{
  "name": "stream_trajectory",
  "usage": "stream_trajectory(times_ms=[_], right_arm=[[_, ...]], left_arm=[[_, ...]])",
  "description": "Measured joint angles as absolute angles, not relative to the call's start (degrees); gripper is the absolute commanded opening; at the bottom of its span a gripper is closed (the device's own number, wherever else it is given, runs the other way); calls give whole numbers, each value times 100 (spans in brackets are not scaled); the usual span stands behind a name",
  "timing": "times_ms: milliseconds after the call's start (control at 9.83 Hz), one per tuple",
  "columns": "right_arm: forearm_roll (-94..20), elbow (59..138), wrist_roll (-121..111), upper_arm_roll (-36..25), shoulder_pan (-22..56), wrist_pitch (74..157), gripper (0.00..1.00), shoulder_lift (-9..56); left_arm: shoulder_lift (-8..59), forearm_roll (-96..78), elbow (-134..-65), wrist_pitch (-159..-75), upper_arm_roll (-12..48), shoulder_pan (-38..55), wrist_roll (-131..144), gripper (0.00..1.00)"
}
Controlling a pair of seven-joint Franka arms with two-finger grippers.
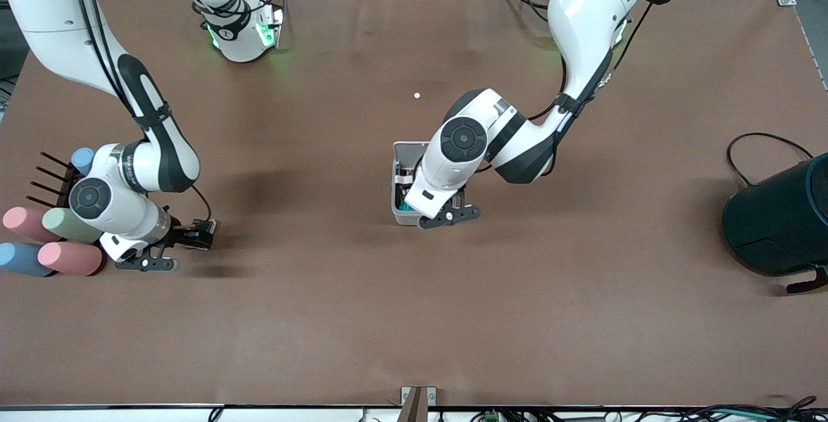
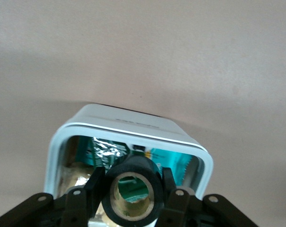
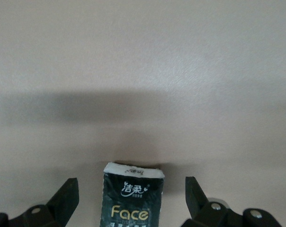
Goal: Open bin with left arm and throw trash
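The bin (image 1: 402, 182) sits mid-bench, lid up, wrappers (image 2: 105, 153) inside. The left gripper (image 2: 132, 191) holds the tape ring (image 2: 132, 190) over it. The right gripper (image 3: 132, 196) straddles the packet (image 3: 129, 201) near the right arm's end, beside the cylinders (image 1: 48, 241).

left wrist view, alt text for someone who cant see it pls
The left gripper holds a black tape ring between its fingers, right over the open white bin. Crumpled foil and teal wrappers lie inside the bin, which stands on a brown table.

Open white-grey bin (image 2: 133, 124) mid-table, teal wrappers inside; black tape ring (image 2: 132, 195) above its mouth.
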State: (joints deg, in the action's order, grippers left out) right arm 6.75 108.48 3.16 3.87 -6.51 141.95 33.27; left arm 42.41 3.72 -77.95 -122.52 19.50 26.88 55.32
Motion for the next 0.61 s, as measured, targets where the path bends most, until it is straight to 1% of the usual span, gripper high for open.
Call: stream_trajectory(times_ms=[102,203,407,508,610], right_arm=[[675,10877,309,395,-650,14197,91,3388],[676,10903,304,397,-649,14210,83,3453],[676,10916,296,398,-649,14231,64,3519],[676,10916,292,399,-649,14229,56,3518],[674,10915,291,429,-647,14226,50,3503]], left_arm=[[4265,372,-7796,-12288,1950,2738,5541,100],[4279,372,-7796,-12316,1949,2762,5541,100],[4279,372,-7770,-12346,1928,2743,5541,100],[4279,372,-7734,-12346,1920,2724,5541,100],[4266,372,-7683,-12342,1887,2713,5541,100]])
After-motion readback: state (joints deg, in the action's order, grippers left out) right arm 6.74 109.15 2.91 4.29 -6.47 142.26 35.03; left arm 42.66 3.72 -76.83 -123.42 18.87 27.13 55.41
